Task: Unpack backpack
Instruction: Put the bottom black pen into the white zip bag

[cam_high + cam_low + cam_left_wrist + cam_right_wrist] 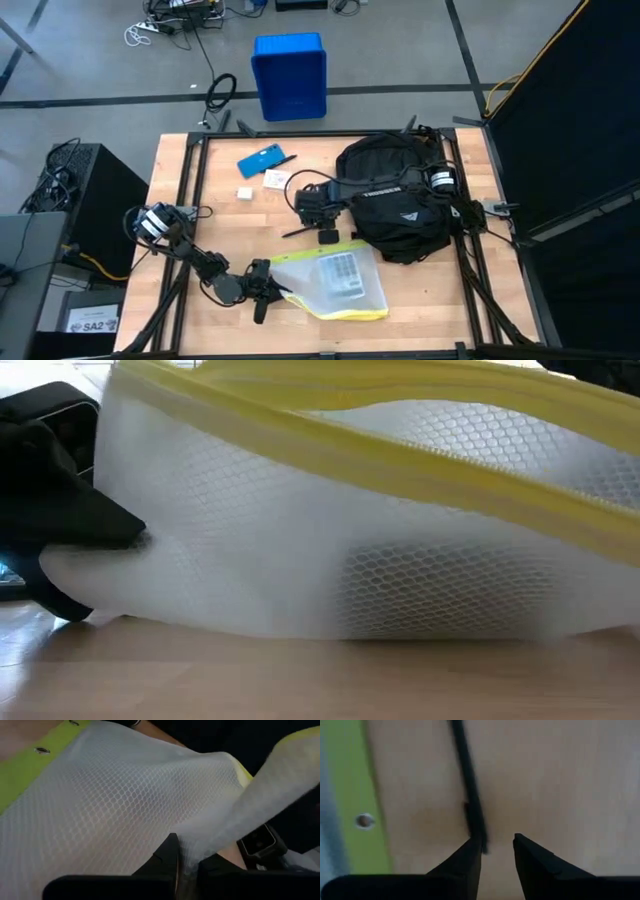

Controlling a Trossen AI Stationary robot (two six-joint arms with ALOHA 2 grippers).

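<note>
Now left hand point(268, 291) pinches the mesh pouch point(335, 280) edge.

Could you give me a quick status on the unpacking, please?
Left tool shut on mesh pouch. Right tool open, low over table beside pen. Backpack at right side.

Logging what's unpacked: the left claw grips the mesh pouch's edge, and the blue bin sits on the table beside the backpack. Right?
Not quite: the high view shows the blue bin on the floor beyond the table, not on it. The left claw does grip the mesh pouch by its edge.
</note>
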